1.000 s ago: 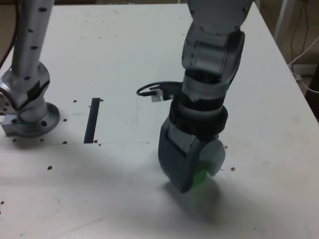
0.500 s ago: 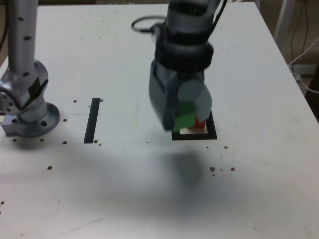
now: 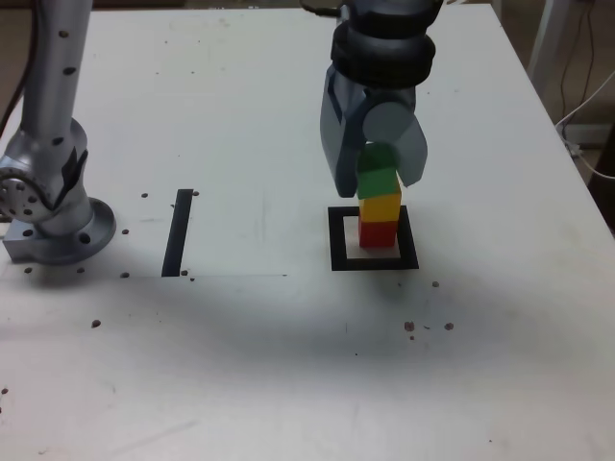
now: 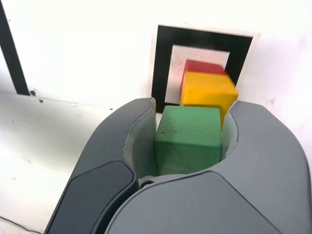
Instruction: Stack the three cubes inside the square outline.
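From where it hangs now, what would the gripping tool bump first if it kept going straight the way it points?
Probably the yellow cube, with the green cube in the tool; depth is unclear.

three cubes (image 3: pixel 377 171), one square outline (image 3: pixel 339 252), one tape strip (image 3: pixel 177 233)

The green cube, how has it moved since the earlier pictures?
Held in the tool throughout, the green cube went away from the exterior camera, up the picture, and now appears by the yellow cube. The black strip stayed put.
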